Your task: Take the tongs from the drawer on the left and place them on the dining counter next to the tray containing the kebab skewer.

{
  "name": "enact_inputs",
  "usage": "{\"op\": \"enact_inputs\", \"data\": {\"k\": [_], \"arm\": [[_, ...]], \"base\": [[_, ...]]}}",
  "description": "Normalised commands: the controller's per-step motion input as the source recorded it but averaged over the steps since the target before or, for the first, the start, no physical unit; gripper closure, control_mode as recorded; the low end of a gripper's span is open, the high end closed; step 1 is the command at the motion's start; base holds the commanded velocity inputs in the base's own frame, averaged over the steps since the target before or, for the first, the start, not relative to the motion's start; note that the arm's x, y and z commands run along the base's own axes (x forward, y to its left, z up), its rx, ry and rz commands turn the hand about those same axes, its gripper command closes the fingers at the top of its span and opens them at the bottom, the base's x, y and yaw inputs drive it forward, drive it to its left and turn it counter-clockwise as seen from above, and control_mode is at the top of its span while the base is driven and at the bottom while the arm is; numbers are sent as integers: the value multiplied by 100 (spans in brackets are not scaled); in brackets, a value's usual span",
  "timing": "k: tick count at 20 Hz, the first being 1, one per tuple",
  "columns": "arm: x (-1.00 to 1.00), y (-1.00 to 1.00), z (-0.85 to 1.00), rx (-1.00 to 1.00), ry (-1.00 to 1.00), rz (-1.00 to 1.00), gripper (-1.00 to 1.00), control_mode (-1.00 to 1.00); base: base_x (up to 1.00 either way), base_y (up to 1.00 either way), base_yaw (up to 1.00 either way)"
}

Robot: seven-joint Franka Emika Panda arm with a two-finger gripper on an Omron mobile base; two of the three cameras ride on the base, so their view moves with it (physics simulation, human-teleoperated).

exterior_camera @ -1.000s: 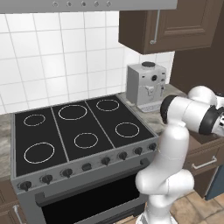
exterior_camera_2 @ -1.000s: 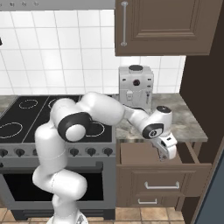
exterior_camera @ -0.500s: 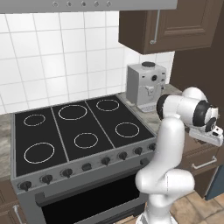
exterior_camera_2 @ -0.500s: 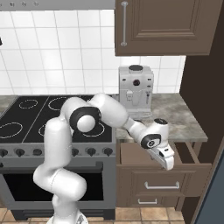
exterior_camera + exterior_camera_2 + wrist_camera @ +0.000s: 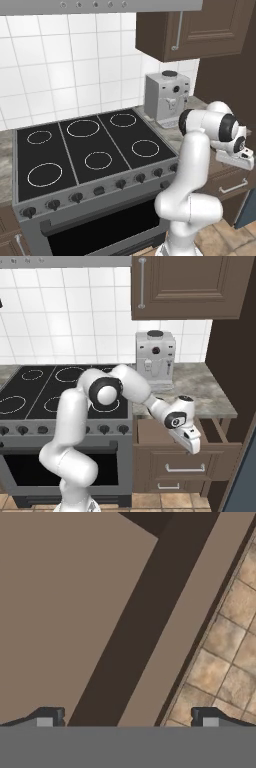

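Standing pulled out beneath the small marbled counter, the drawer was open, upper of two dark brown fronts in view; the one below stayed flush, with a silver bar handle. What could be seen of its inside was a plain brown floor and a darker wall; no contents could be made out there. The tongs could not be made out anywhere; the hand covered part of the drawer's interior in the right base view.

Arm: white, rising before the stove, elbow bent, forearm reaching right and down to the drawer.

Gripper: hanging over the drawer's front edge, pointing down, fingers spread wide with nothing between them. In the hand view the drawer's front wall ran diagonally between the tips, tiled floor beyond it.

Coffee machine: silver, on the counter behind the drawer, against the white tiles.

Wall cabinet: dark brown, closed, cut off at the frame's top.
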Motion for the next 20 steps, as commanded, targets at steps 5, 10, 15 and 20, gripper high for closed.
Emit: {"op": "enact_inputs", "data": {"k": [5, 10, 15, 20], "arm": [[-60, -36, -34, 0, 17, -4, -100, -100], [-100, -81, -56, 0, 26, -10, -100, -100], [-100, -93, -53, 1, 22, -15, -100, -100], [-100, -82, -27, 6, 0, -25, -100, -100]], "base": [[0, 0, 0], [0, 0, 0], [0, 0, 0], [0, 0, 0]]}}
